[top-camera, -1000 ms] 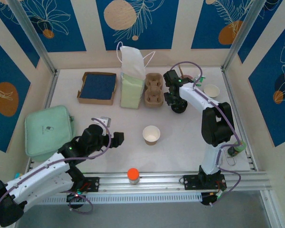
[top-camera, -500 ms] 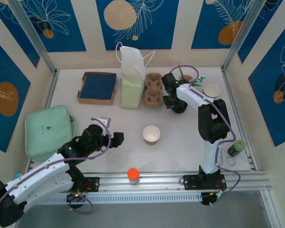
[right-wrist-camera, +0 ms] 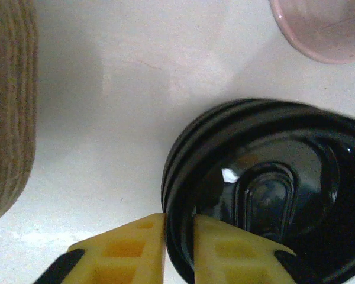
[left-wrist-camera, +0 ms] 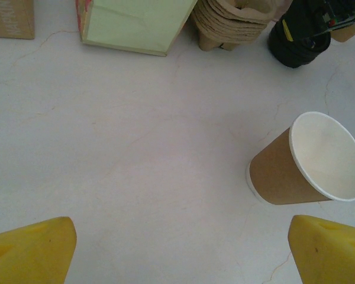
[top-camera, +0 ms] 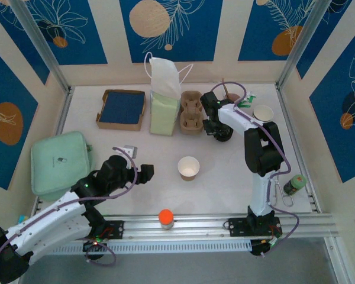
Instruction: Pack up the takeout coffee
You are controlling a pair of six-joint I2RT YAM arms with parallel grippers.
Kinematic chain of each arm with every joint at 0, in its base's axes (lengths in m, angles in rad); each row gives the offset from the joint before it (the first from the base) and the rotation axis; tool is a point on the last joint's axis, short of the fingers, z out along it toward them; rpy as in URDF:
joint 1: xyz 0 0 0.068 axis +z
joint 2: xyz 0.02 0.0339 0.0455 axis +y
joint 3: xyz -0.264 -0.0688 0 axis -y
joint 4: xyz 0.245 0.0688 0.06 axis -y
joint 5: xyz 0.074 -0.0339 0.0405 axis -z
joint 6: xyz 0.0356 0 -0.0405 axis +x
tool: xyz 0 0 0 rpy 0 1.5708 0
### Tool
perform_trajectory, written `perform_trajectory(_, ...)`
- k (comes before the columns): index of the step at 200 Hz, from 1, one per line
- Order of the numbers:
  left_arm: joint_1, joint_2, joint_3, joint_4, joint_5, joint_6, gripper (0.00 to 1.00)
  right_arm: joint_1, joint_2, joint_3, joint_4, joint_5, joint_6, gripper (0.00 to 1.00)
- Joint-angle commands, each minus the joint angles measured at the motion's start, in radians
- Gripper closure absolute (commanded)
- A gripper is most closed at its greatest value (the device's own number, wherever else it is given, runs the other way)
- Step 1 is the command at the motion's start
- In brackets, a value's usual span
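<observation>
A brown paper cup (top-camera: pixel 189 168) stands upright and empty mid-table, also at the right of the left wrist view (left-wrist-camera: pixel 310 160). My left gripper (top-camera: pixel 147 171) hovers to its left, jaws wide open (left-wrist-camera: pixel 180 254) with only bare table between the yellow fingers (left-wrist-camera: pixel 29 248). At the back, my right gripper (top-camera: pixel 216 121) is down on a stack of black lids (top-camera: pixel 222 134). In the right wrist view its gripper (right-wrist-camera: pixel 178 236) is closing on the rim of the top black lid (right-wrist-camera: pixel 266 189), one finger outside and one inside. A white and green paper bag (top-camera: pixel 164 97) stands beside a stack of pulp cup carriers (top-camera: pixel 191 112).
A cardboard tray with a blue inside (top-camera: pixel 122 109) lies at the back left, a green pouch (top-camera: pixel 60 163) at the left edge. An orange-capped bottle (top-camera: pixel 165 218) sits at the front rail, a green bottle (top-camera: pixel 294 184) at the right. A white cup (top-camera: pixel 263 112) stands near the right wall.
My right gripper has come down over the black lids and its jaws are closing onto the top lid's rim. The left arm has stayed put.
</observation>
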Motion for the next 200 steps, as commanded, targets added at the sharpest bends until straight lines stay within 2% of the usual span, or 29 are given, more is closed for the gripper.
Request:
perform_trajectory(1,-0.012,-0.011,0.000,-0.009,-0.019,-0.003,0.08,0.003,-0.022,0.021,-0.016,0.013,0.009,0.86)
perform_trajectory(82,-0.012,-0.027,0.000,-0.016,-0.016,-0.005,0.08,0.018,-0.104,0.028,-0.047,0.021,0.014,0.89)
perform_trajectory(106,-0.013,-0.027,0.001,-0.017,-0.015,-0.007,0.08,0.017,-0.144,0.027,-0.058,-0.014,0.022,0.89)
perform_trajectory(146,-0.012,-0.032,0.005,-0.019,-0.009,-0.010,0.08,0.013,-0.257,-0.016,-0.052,-0.170,0.052,0.91)
perform_trajectory(175,-0.013,-0.040,0.012,-0.016,-0.003,-0.013,0.08,0.011,-0.377,-0.071,-0.022,-0.355,0.067,0.93)
perform_trajectory(200,-0.013,-0.048,0.017,0.007,0.020,-0.027,0.08,0.009,-0.476,-0.107,0.012,-0.564,0.085,0.95)
